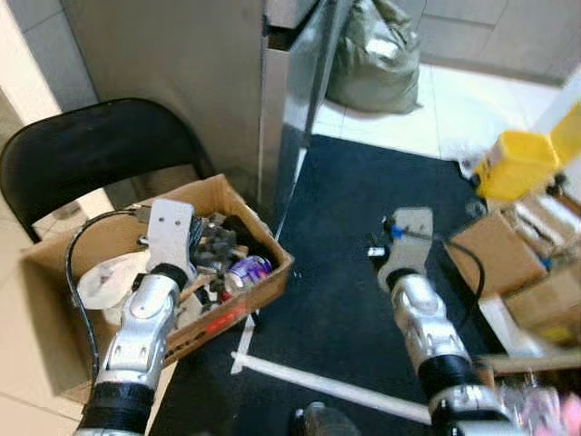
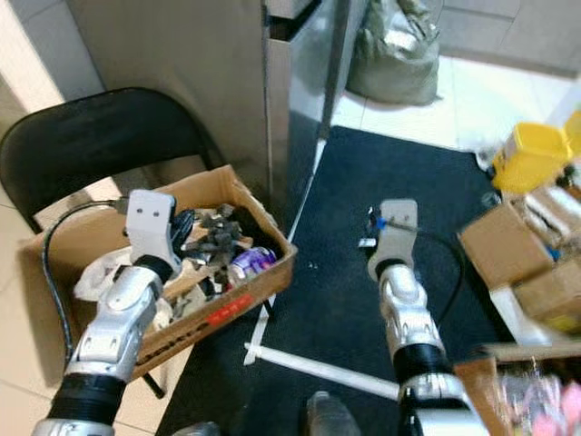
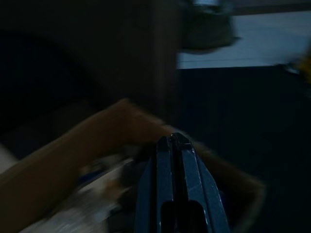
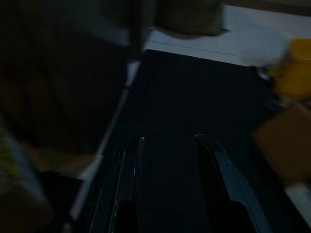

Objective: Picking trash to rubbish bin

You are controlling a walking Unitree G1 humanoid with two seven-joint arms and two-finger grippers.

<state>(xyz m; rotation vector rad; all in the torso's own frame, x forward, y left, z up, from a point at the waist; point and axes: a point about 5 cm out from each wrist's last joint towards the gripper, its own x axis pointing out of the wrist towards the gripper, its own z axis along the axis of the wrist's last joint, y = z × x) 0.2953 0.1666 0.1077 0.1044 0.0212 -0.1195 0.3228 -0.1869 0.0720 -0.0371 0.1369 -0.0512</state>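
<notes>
Two grippers in play, neither carrying anything. Cardboard box [image 1: 263, 232] w/ trash is sitting on the seat of a black folding chair [image 1: 82, 145], at the edge of the dark mat [image 1: 363, 236]; it looks to be serving as the rubbish bin. Inside: a purple can [image 1: 249, 269], white paper wad [image 1: 107, 277], dark crumpled bits.

Risks, as judged from here:
- Left gripper [image 3: 176, 141] is hovering over the box interior w/ nothing in it. If it is reaching in rather than dropping off, it could drag contents back out or catch the box's near wall and tip the box.
- Cable looping off the left wrist is hanging near the box's left side; could snag on the cardboard edge when the arm is pulled away.
- White strip [image 1: 318, 381] is lying on the mat just ahead of the robot's foot, poss. trip or skid hazard if walking fwd.
- Right-side clutter, i.e. brown boxes [image 1: 495, 254] and a yellow container [image 1: 519, 163], is crowding the right arm; a wide swing could knock them.

Fingers:
- Left: pressed together tip to tip in the wrist view, empty, pointing at the far rim of the box, not touching it as far as can be told.
- Right gripper [image 4: 170, 141]: fingers standing clearly apart, nothing between them, hanging above bare mat, touching nothing.
</notes>
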